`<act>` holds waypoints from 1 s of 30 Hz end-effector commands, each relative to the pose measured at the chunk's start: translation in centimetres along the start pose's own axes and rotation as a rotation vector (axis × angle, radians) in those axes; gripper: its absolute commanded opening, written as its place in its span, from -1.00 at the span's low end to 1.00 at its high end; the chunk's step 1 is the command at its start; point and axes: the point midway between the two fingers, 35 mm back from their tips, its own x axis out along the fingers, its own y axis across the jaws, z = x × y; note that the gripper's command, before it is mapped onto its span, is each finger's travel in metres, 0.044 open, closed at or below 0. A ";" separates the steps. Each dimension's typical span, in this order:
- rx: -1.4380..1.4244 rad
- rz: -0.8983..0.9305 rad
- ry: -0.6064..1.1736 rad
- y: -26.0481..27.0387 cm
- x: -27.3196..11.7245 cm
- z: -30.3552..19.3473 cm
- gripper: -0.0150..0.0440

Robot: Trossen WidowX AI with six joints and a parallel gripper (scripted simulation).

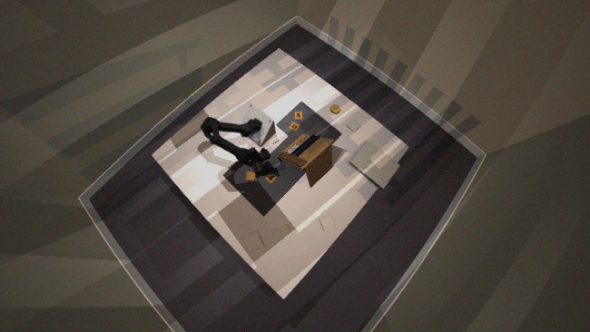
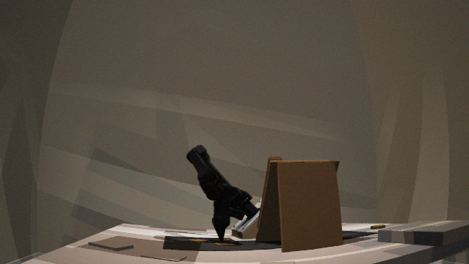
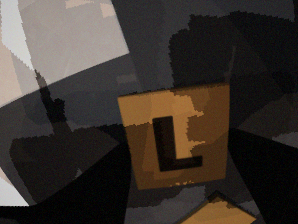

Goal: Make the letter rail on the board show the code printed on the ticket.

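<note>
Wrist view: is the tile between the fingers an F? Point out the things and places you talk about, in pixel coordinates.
No, the tile [image 3: 140,150] between the fingers reads L.

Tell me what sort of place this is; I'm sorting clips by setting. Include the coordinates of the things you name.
Probably a robot workspace set up for a spelling task: a black arm [image 1: 227,145] [image 2: 211,177], an orange tile marked L [image 3: 181,165], and a propped-up board [image 1: 321,167] [image 2: 310,205].

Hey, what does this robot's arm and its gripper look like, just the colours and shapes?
The arm is black, with chunky, angular segments. The gripper's two fingers are black too, plain wedges narrowing toward their tips. I can't make out any cables or markings.
</note>
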 end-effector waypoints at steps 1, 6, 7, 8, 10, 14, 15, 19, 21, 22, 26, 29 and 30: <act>0.007 -0.004 0.004 0.0 -0.3 0.0 -0.49; 0.007 -0.004 0.003 0.1 -0.6 0.1 -0.49; 0.007 -0.004 0.003 0.1 -0.7 0.2 -0.49; 0.007 -0.004 0.003 0.1 -0.7 0.2 -0.49; 0.007 -0.004 0.003 0.2 -0.8 0.2 -0.49; 0.007 -0.004 0.003 0.3 -1.0 0.4 -0.49; 0.007 -0.003 0.003 0.3 -1.1 0.4 -0.49; 0.007 -0.003 0.003 0.4 -1.3 0.5 -0.49; 0.007 -0.003 0.003 0.4 -1.4 0.5 -0.49; 0.007 -0.003 0.003 0.4 -1.5 0.6 -0.49; 0.007 -0.003 0.002 0.5 -1.7 0.6 -0.49; 0.007 -0.003 0.002 0.6 -1.9 0.7 -0.49; 0.007 -0.003 0.002 0.6 -1.9 0.7 -0.49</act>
